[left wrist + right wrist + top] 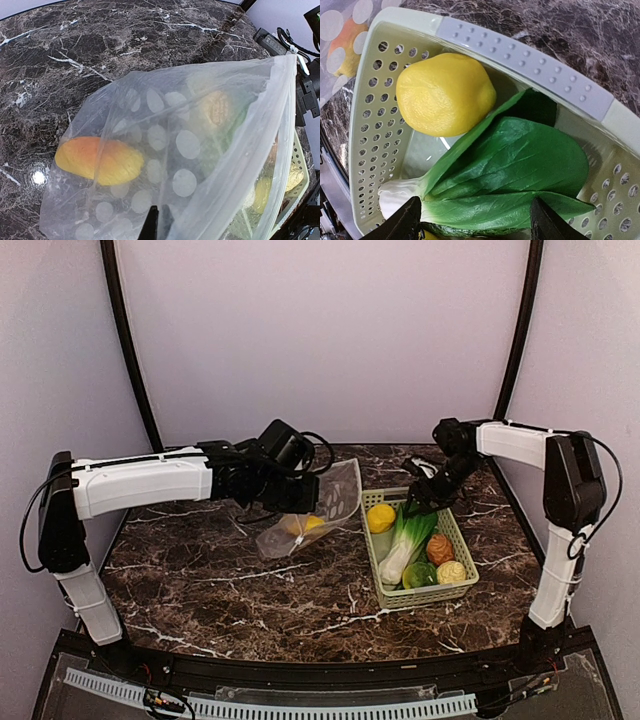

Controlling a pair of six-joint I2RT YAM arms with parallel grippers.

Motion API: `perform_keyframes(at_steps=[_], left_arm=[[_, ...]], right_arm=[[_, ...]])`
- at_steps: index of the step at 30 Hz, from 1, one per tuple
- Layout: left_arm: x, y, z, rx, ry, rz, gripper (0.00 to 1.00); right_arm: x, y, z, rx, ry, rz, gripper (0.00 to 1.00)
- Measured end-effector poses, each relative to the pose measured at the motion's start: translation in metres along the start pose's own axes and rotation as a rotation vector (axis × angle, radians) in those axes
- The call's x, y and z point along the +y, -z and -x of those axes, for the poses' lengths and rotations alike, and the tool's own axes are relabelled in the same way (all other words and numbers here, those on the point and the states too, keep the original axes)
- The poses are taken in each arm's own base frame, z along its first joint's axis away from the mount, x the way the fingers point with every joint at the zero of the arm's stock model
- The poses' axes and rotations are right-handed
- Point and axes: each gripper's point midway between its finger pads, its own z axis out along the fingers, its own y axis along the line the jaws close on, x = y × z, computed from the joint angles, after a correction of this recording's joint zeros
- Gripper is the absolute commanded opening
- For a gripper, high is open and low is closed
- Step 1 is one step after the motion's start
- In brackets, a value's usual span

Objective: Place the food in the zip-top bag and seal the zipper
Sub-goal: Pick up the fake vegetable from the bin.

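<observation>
on the dark marble table [200, 570] the zip-top bag [338, 492] is just to the left of the green mesh basket [425, 597], its mouth raised toward the basket; one yellow-orange piece [100, 161] is already inside it

the left gripper [297, 495] seems to pinch the bag's upper edge and hold it up, though its fingers are mostly hidden by the plastic

the bok choy lies in the basket with its long axis running from the far side to the near side, leaves far and white stem near

the right gripper [476, 224] hangs directly over the leaves with fingers spread apart and nothing in them, so the right arm is clearly the nearer one

the lemon [442, 95] sits just beside the leaves, at the far left corner of the basket
</observation>
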Motion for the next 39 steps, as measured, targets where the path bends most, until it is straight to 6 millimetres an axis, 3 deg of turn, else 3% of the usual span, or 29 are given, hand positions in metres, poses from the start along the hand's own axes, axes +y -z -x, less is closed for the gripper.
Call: perform_keyframes(at_steps=[4,13,20,22,23,25,26,32,36,39], left_arm=[[0.0,0.0,0.0,0.0,0.0,0.001,0.01],[0.001,-0.001,-0.001,-0.002,0.009,0.004,0.01],[0.002,-0.001,-0.001,-0.002,0.026,0.005,0.01],[0.003,0.0,-0.002,-0.001,0.029,0.008,0.01],[0.004,0.0,-0.003,0.0,0.03,0.01,0.01],[0.005,0.0,-0.004,0.001,0.033,0.015,0.01],[0.006,0.0,-0.005,0.003,0.035,0.017,0.01],[0.01,0.001,-0.007,0.001,0.046,0.029,0.01],[0.011,0.002,-0.006,-0.006,0.05,0.033,0.01],[0.012,0.002,-0.006,-0.005,0.053,0.034,0.01]], right_arm=[[-0.001,0.002,-0.005,0.0,-0.057,-0.018,0.72],[0.023,0.037,-0.001,-0.099,-0.154,0.001,0.69],[0.013,0.023,-0.011,-0.075,-0.339,-0.03,0.69],[0.012,0.02,-0.009,-0.078,-0.373,-0.043,0.81],[0.012,0.019,-0.009,-0.078,-0.393,-0.046,0.82],[0.009,0.013,-0.009,-0.072,-0.427,-0.056,0.98],[0.007,0.011,-0.01,-0.066,-0.451,-0.057,0.99],[0.002,-0.014,-0.016,-0.002,-0.532,-0.04,0.99],[0.007,-0.021,-0.008,0.002,-0.534,0.0,0.98],[0.008,-0.026,-0.005,0.007,-0.542,0.024,0.8]])
